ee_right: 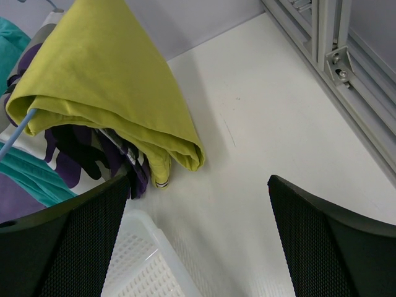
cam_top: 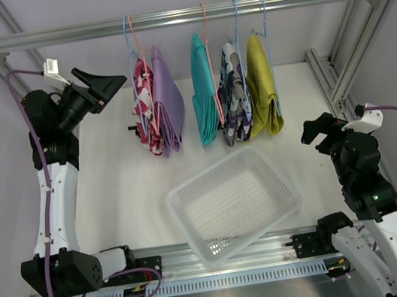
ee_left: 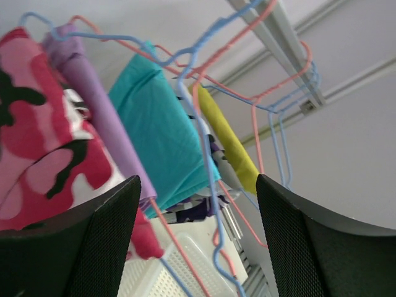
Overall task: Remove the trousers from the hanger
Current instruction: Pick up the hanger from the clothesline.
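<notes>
The red-and-white shorts (cam_top: 146, 108) are hanging at the left end of the row on the far rail (cam_top: 184, 16), long axis dropping straight down, w/ the lilac pair (cam_top: 166, 100) touching on their right. My L gripper (cam_top: 113, 86) is hovering just left of them, jaws wide w/ nothing btwn, so I'm judging it the nearer arm. My R gripper (cam_top: 320, 130) is sitting raised, also wide & empty, well apart from the mustard pair (cam_top: 263, 88) at the right end.

shorts (cam_top: 205, 94): five pairs are counted: red-and-white (cam_top: 145, 100), lilac (cam_top: 168, 100), teal (cam_top: 206, 109), camouflage (cam_top: 235, 100), mustard (cam_top: 262, 84)
hangers (cam_top: 206, 33): five are seen, three blue, two pink
basket (cam_top: 231, 204): one is spotted
arms (cam_top: 58, 195): two are counted
</notes>
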Motion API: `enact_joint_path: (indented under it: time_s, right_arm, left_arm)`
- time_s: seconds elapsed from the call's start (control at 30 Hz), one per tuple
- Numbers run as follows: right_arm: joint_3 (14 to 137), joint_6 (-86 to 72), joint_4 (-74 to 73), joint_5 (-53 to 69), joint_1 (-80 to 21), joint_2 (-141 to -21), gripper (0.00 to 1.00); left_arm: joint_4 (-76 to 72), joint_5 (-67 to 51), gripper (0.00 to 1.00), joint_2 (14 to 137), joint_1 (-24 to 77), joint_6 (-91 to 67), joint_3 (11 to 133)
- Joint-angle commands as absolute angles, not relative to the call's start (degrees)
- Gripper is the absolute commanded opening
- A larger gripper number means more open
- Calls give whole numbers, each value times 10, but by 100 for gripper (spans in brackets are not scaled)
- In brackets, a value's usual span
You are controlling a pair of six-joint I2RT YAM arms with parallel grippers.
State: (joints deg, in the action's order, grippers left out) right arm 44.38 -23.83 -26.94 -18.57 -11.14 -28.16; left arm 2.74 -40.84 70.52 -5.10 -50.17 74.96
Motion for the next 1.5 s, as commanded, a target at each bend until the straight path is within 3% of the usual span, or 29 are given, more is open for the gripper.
enact_joint_path:
  time_s: [0.0,0.23,0.57,0.97,1.17,1.47]
  right_arm:
    - [460,-242,-265,-172,-101,-287,99]
    - [461,-242,-266,-183,-98,-286,100]
    - [461,-241,-266,-185,-98,-286,99]
    - [461,-241,-267,-183,-97,-286,100]
    - [461,-240,-271,-186,-96,-286,100]
    - [461,-238,-275,-189,-96,-284,100]
  left_arm:
    - [-15,-456,78,727,-26,-512,802]
    - [31,-440,77,749,16,-468,814]
    - [84,-399,59,749,40,-415,802]
    - [-17,-464,1,766,42,-489,777]
    - [-133,-502,0,766,40,-573,748]
    - [-75,-351,0,690,40,-549,765]
